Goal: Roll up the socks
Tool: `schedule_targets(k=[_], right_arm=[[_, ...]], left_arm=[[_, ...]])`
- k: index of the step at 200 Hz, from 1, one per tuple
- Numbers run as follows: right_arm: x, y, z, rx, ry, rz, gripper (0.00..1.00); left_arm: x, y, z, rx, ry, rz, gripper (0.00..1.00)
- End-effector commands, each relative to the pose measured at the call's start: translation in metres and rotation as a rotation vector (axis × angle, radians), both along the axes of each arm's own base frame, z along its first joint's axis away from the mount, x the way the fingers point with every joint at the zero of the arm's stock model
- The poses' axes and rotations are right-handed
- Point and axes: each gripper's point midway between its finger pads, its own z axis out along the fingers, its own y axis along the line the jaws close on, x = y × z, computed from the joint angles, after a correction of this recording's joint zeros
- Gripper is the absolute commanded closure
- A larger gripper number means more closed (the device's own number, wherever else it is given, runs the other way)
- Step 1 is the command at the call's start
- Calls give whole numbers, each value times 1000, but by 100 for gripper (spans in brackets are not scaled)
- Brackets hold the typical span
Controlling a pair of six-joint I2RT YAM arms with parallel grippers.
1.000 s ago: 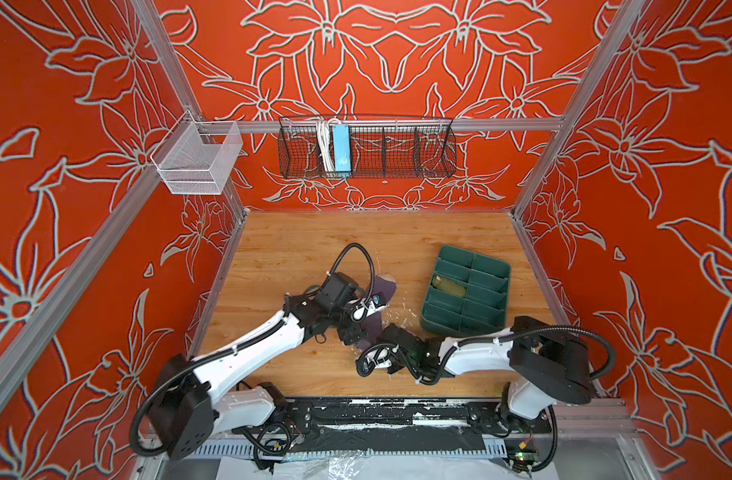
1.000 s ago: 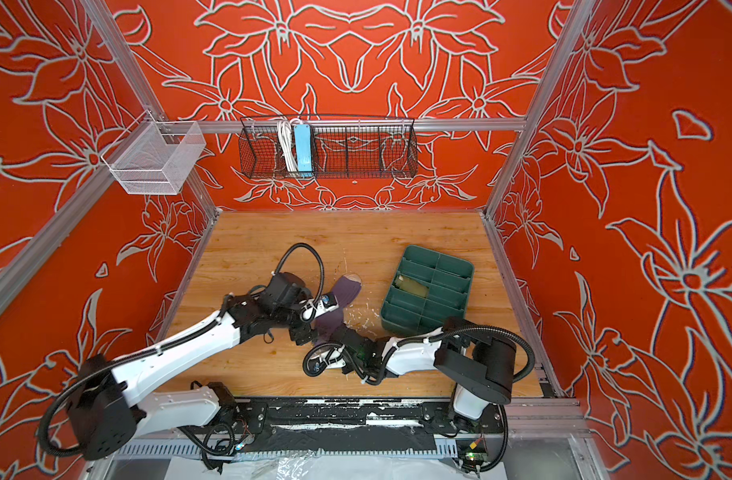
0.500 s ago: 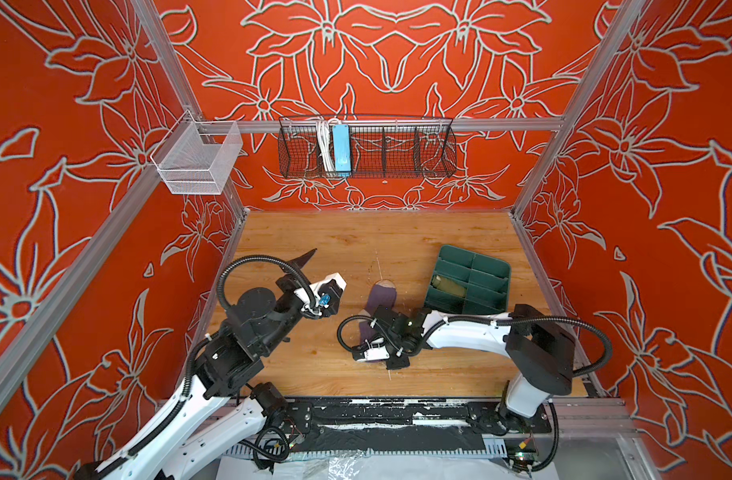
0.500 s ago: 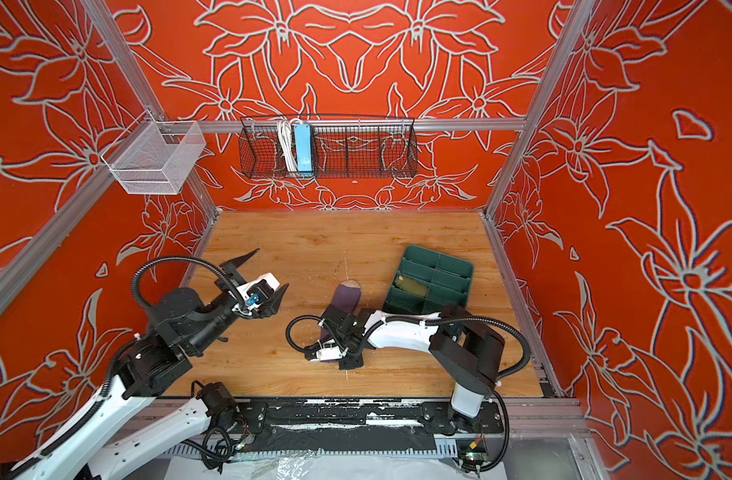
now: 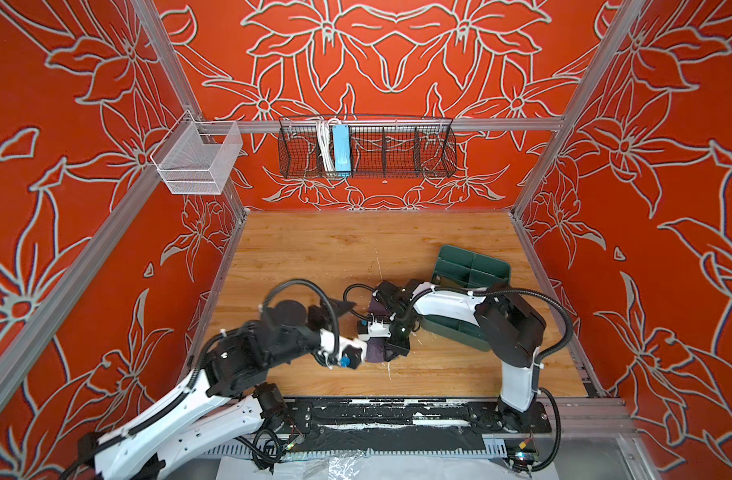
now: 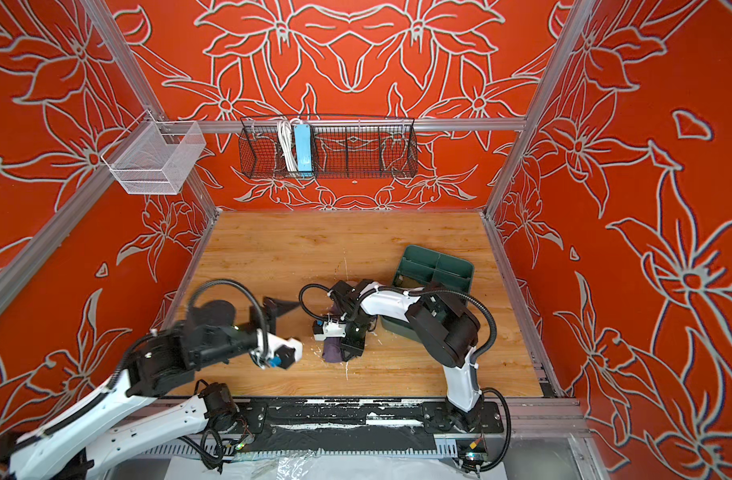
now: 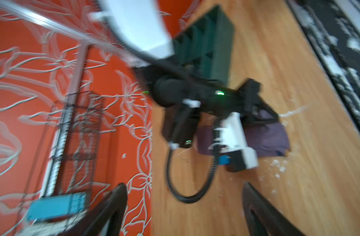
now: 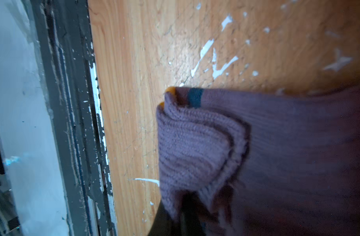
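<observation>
The purple ribbed sock (image 5: 374, 351) (image 6: 333, 351) lies bunched on the wooden floor near the front middle. Its navy and yellow cuff stripes (image 8: 195, 98) show in the right wrist view beside a folded-over flap (image 8: 195, 147). My right gripper (image 5: 393, 350) (image 8: 187, 214) points down onto the sock and is shut on its fabric. My left gripper (image 7: 183, 185) hovers just left of the sock, blurred, with its fingers (image 7: 113, 204) spread wide and nothing between them. In the left wrist view the sock (image 7: 267, 139) lies under the right gripper.
A dark green divided tray (image 5: 472, 266) (image 6: 434, 266) sits at the right, partly under the right arm. A black wire basket (image 5: 366, 145) hangs on the back wall and a white mesh basket (image 5: 198, 160) on the left wall. A black rail (image 5: 397, 415) runs along the front edge.
My left arm, which swung away to the left half a second ago, has come back beside the sock with its jaws open. The right gripper stayed shut on the sock while its arm shifted toward the tray.
</observation>
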Motion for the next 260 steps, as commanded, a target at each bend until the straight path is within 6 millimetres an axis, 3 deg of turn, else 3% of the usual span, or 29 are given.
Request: schedule_targets(k=[1, 19, 71, 134, 175, 208, 260], right_arm=[[-16, -2, 7, -2, 146, 1, 100], [-15, -2, 6, -7, 159, 1, 100], [-16, 1, 8, 16, 153, 4, 100], [-15, 3, 11, 44, 142, 3, 100], [-17, 5, 14, 67, 145, 3, 100], [-18, 5, 16, 74, 143, 1, 100], [-11, 2, 19, 85, 100, -14, 100]], left_arm=[[-14, 3, -75, 271, -59, -62, 14], [-24, -13, -107, 292, -57, -87, 15], [-5, -51, -144, 182, 59, 87, 21], [8, -63, -177, 145, 138, 206, 25], [24, -58, -193, 168, 147, 289, 35], [39, -54, -197, 189, 172, 372, 57], [29, -47, -205, 264, 241, 369, 88]])
